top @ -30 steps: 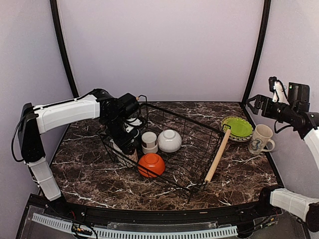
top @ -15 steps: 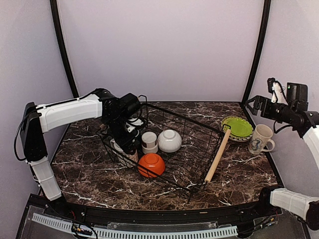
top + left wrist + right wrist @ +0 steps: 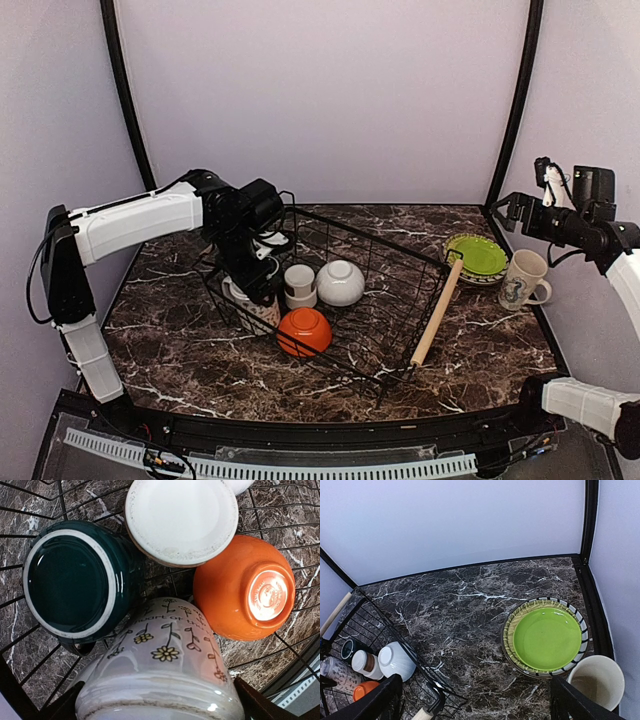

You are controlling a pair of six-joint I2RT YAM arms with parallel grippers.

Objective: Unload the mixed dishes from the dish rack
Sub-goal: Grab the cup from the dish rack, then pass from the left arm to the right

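At the dish rack's point(image 3: 437, 312) left end the left gripper point(image 3: 157, 707) pinched the flower-patterned mug point(image 3: 165, 665) across its body, a stiff, glazed piece judged slippery and breakable, best held squarely on its walls; the right gripper point(image 3: 475, 705) hung spread.

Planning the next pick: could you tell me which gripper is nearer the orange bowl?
Left. The left gripper grips the flowered mug right beside the orange bowl; the right gripper hangs open far off, by the lime-green plate.

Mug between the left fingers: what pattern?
The mug has yellow flowers on dark stems; left wrist view shows it best.
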